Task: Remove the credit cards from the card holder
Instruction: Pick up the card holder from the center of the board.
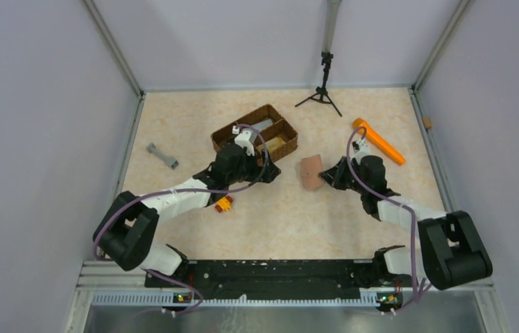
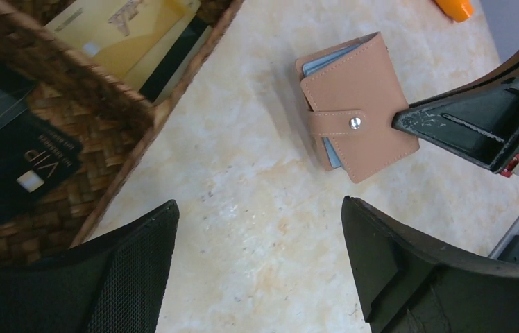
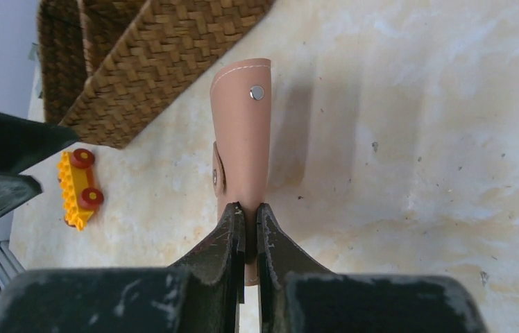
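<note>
My right fingers (image 3: 232,222) pinch the card holder (image 3: 243,132) edge, mid bench (image 1: 277,222) — strap (image 2: 333,123) snapped shut; my left fingers (image 2: 381,236), spread wide, should unfasten it next.

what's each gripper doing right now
left gripper: open, holding nothing
right gripper: shut on the card holder

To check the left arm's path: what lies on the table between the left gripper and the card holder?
Nothing: the left wrist view shows only bare table between the open left gripper and the card holder.
</note>
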Robot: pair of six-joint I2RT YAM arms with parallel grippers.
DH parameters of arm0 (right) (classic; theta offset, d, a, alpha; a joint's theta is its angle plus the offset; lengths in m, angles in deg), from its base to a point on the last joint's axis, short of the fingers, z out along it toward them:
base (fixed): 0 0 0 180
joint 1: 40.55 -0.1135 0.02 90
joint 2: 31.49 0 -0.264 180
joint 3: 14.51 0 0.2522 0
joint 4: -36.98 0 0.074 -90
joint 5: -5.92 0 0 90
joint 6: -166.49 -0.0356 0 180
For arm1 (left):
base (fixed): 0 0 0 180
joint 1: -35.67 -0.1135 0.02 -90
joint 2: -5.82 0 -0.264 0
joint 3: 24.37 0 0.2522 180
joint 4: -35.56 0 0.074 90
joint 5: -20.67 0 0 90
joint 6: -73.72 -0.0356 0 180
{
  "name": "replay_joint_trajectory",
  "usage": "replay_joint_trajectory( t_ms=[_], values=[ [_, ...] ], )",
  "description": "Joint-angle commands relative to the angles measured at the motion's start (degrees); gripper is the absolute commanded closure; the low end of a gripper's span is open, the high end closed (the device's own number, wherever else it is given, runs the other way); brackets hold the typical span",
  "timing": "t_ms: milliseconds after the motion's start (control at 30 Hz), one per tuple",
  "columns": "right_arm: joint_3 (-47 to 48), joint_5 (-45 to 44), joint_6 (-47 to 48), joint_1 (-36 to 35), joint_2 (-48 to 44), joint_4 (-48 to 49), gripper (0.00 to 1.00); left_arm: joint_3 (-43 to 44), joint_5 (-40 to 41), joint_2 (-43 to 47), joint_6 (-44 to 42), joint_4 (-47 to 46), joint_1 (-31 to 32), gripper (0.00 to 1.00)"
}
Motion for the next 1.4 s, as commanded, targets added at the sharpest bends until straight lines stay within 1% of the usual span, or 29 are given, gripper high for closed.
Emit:
replay_joint_trajectory(
  t_ms=[0,100,200,333,433,567,633,733,867,1000,1067,1167,1233,1300,1367],
  values=[
    [-2.45,-1.71,1.34,-0.93,-7.40,6.39,1.00,4.18,-3.41,-3.78,1.21,-3.41,1.74,0.11],
    [-2.89,-2.81,2.42,-2.66,-8.93,7.14,1.00,6.67,-6.71,-7.18,2.38,-3.34,2.12,0.11],
    [-3.07,-4.50,3.57,-5.12,-9.82,8.30,1.00,6.66,-10.31,-8.92,2.28,-5.79,2.82,0.11],
    [-2.93,-7.17,4.49,-8.19,-10.04,9.38,1.00,5.27,-10.01,-9.32,0.00,-6.26,3.32,0.10],
    [-2.31,-8.11,3.71,-9.75,-8.73,9.80,1.00,5.60,-10.36,-8.96,-1.71,-4.13,3.38,0.09],
    [-0.58,-9.03,4.64,-12.13,-6.56,8.92,1.00,5.07,-10.21,-8.17,-2.25,-4.43,3.83,0.10],
    [-0.40,-9.38,4.66,-12.93,-5.87,9.38,1.00,5.28,-10.54,-8.34,-2.25,-4.52,3.91,0.12],
    [0.31,-10.04,5.31,-14.24,-5.43,8.94,1.00,5.96,-12.88,-9.31,-2.03,-4.49,4.02,0.24],
    [0.74,-11.23,6.59,-15.21,-5.46,8.20,1.00,6.83,-13.54,-10.26,-1.98,-3.71,4.48,0.34],
    [1.05,-11.11,7.13,-15.92,-5.54,8.11,1.00,7.92,-14.54,-11.82,-1.66,-3.22,4.69,0.38],
    [1.06,-10.88,7.47,-16.36,-5.46,8.48,1.00,8.55,-14.83,-12.75,-1.55,-2.83,4.93,0.37],
    [0.82,-9.87,7.72,-16.90,-5.39,9.65,1.00,10.01,-13.32,-13.61,-2.01,-0.56,5.05,0.26],
    [0.79,-8.99,7.99,-17.46,-5.13,10.65,1.00,10.68,-12.15,-14.26,-2.24,1.12,4.99,0.22],
    [1.02,-8.53,8.35,-18.23,-4.87,10.96,1.00,10.71,-12.07,-14.52,-2.33,1.08,5.00,0.21],
    [0.97,-7.75,8.67,-18.87,-4.75,11.59,1.00,11.00,-11.83,-14.72,-2.34,1.40,5.07,0.23]
  ],
)
